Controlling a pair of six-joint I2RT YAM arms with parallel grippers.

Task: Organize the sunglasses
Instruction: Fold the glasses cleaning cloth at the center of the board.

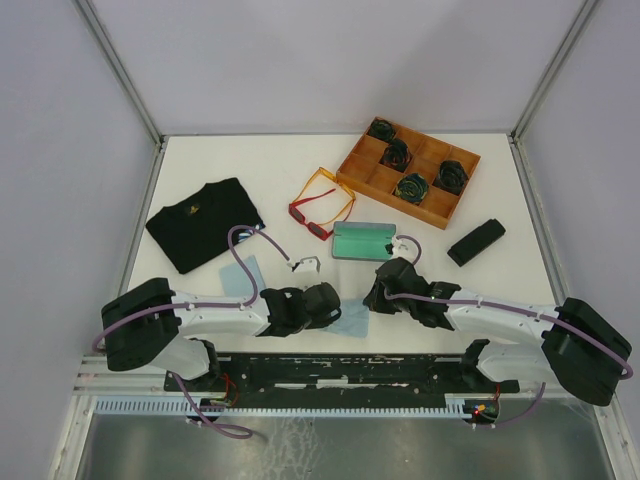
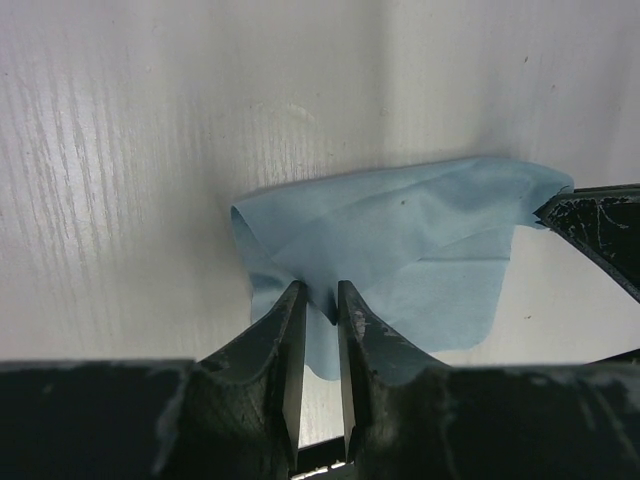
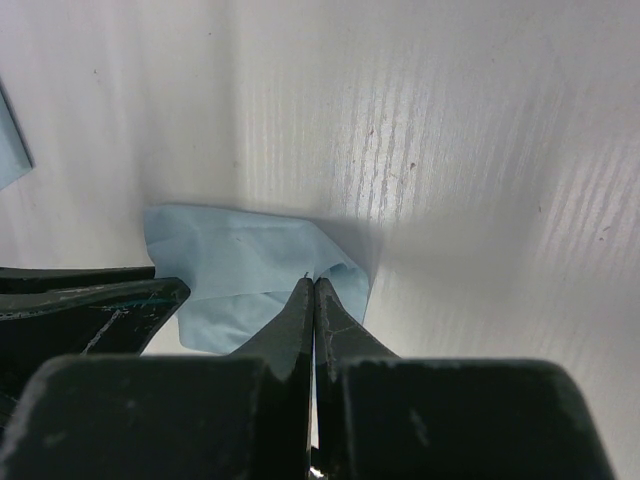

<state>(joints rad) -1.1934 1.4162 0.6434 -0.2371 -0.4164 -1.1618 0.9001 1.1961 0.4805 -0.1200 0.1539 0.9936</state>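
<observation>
Overhead view looks steeply down from behind both arm bases onto the whole table (image 1: 250, 160). Both wrist views sit close above it, sharing the light blue cloth (image 2: 400, 240), lower centre overhead.

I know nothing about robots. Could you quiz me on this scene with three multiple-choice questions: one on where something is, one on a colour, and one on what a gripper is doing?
1. Where do the two pairs of sunglasses lie?
A. In the wooden tray
B. On the table, between the black shirt and the wooden tray
C. Inside a case

2. What colour is the cloth at the right gripper?
A. Light blue
B. Red
C. Black

3. How do the right gripper's jaws stand?
A. Wide open over bare table
B. Closed on the cloth's edge
C. Closed on the red sunglasses

Answers:
1. B: the top view shows both pairs on the white surface, left of the tray.
2. A: both wrist views show a pale blue cloth.
3. B: the right wrist view shows the fingers pressed together with cloth bunched at their tips.
</observation>
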